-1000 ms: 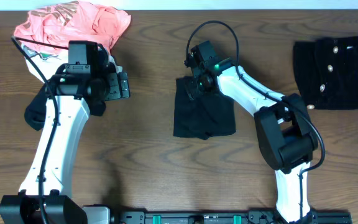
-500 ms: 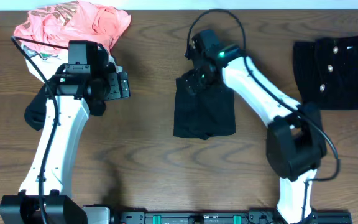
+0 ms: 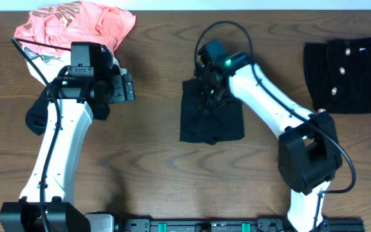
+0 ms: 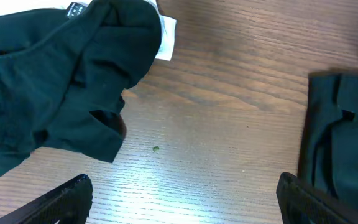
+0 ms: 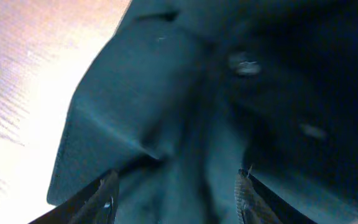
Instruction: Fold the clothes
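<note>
wood table | folded black shirt | coral-pink garment | black buttoned garment

Finish of the table: brown wood, visible grain, smooth, low sheen. At centre, the folded black garment: soft matt cloth. Far left, the coral-pink garment: thin crumpled printed cloth. Far right, the dark garment: textured matt cloth with shiny pale buttons. The arm shells: smooth white plastic.

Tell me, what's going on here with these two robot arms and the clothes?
The right pincer is raised above a folded black garment in the middle of the table; it is not gripping the cloth. The left pincer hangs open and empty beside a crumpled coral-pink garment. A black buttoned garment lies at the far right.
</note>
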### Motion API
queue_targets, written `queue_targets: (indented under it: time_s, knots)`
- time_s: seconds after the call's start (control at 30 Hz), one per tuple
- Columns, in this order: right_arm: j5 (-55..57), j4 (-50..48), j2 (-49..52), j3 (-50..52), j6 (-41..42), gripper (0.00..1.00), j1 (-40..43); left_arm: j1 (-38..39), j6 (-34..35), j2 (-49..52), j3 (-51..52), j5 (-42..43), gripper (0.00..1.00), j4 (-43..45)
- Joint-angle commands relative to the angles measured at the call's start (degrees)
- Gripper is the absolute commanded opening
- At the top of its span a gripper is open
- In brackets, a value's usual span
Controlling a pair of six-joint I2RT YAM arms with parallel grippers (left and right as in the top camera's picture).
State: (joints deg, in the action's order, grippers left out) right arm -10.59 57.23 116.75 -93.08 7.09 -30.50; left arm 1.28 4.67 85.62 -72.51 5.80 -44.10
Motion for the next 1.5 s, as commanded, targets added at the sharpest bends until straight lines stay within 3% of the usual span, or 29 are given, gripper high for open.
queue_targets:
  time_s: [0.0,0.27,0.7,1.0,1.1,1.4,1.47]
  knots:
    - [-3.6,-2.7,0.5,3.9,0.2,0.58,-2.2,-0.2,0.1,0.4,-0.1,0.2,0.95,0.0]
    - [-4.9,-5.9,0.6,9.4,0.2,0.6,-5.9,-0.2,0.1,0.4,-0.1,0.2,0.95,0.0]
    - [-12.1,-7.1,-1.0,7.2,-0.5,0.61,-6.5,-0.2,0.1,0.4,-0.1,0.1,0.95,0.0]
    - [-15.8,-5.3,-7.8,-0.3,-1.5,0.72,-2.3,-0.2,0.1,0.4,-0.1,0.1,0.95,0.0]
    - [-13.2,-3.1,-9.0,-0.3,4.7,0.77,2.1,-0.2,0.1,0.4,-0.1,0.1,0.95,0.0]
    - [-11.8,-0.9,-8.8,2.9,9.7,0.98,13.4,-0.2,0.1,0.4,-0.1,0.2,0.95,0.0]
    - [-11.7,-1.3,-8.8,5.8,11.1,0.99,15.8,-0.2,0.1,0.4,-0.1,0.2,0.95,0.0]
